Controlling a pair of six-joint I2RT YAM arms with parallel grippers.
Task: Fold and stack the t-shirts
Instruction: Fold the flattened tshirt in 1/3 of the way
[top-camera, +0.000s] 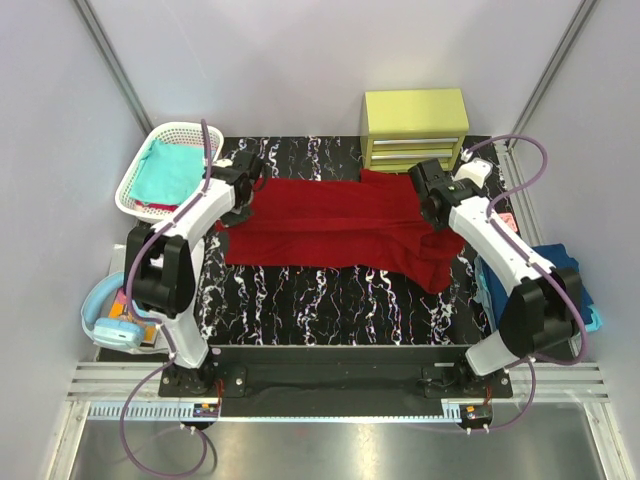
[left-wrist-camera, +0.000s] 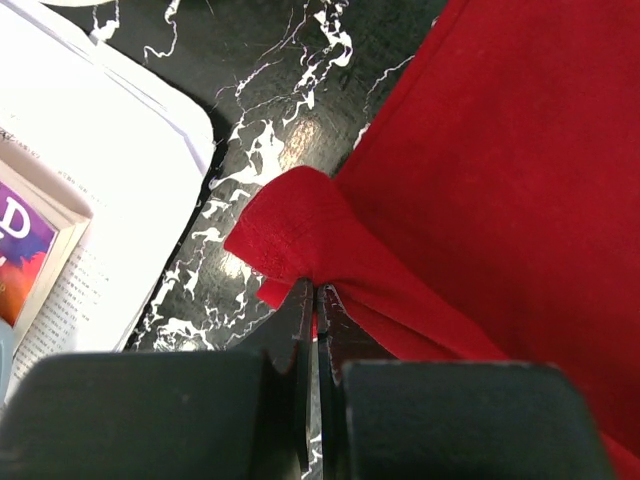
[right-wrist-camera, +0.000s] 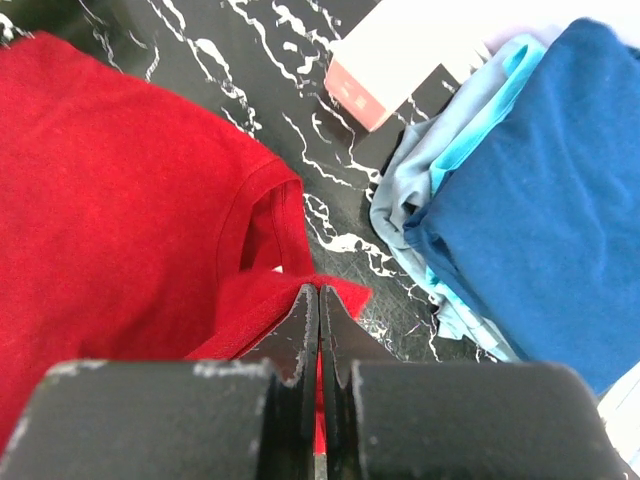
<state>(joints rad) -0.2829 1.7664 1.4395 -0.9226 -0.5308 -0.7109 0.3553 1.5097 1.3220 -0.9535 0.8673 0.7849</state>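
Dark red t-shirt (top-camera: 330, 232) is lying spread on the black marbled table (top-camera: 330, 300), its long axis running left to right between the two arms. Left gripper (left-wrist-camera: 316, 290) is pinching a bunched corner at the shirt's left end, jaws pressed together on the cloth. Right gripper (right-wrist-camera: 318, 292) is pinching the right end likewise, beside a hemmed opening. Both grips are sitting about midway between the far and near edges, so much of the cloth is lying on the far side of each. Judging from that, the fold could be heading either way. Navy t-shirt (right-wrist-camera: 540, 200) is lying just right of it.
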